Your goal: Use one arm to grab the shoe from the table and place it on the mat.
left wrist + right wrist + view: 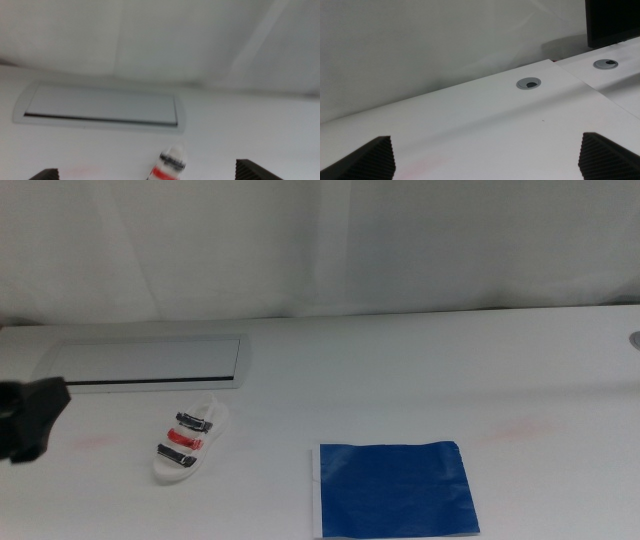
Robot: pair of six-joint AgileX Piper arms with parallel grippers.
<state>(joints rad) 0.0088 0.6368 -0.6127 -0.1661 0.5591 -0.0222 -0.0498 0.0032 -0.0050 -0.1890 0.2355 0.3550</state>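
White table (pixel 420 370), shoe (pixel 188 440) just right of left claw (pixel 30 420), claw wide open, empty.

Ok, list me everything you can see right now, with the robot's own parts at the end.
small white open sandal with black and red straps: one, white, on the table left of the mat, apart from it.
flat dark-blue rectangular mat: one, blue, near front edge, right of centre.
rectangular light-grey inset panel: one, behind the sandal.
round grey cable grommets: two, far right side of the tabletop.
plain white tabletop: one, under everything.
black monitor corner: one, beyond the grommets.
left hand: black, jaws apart, approaching the sandal from the left.
right hand: black, jaws apart, waiting at the right, off the middle view.
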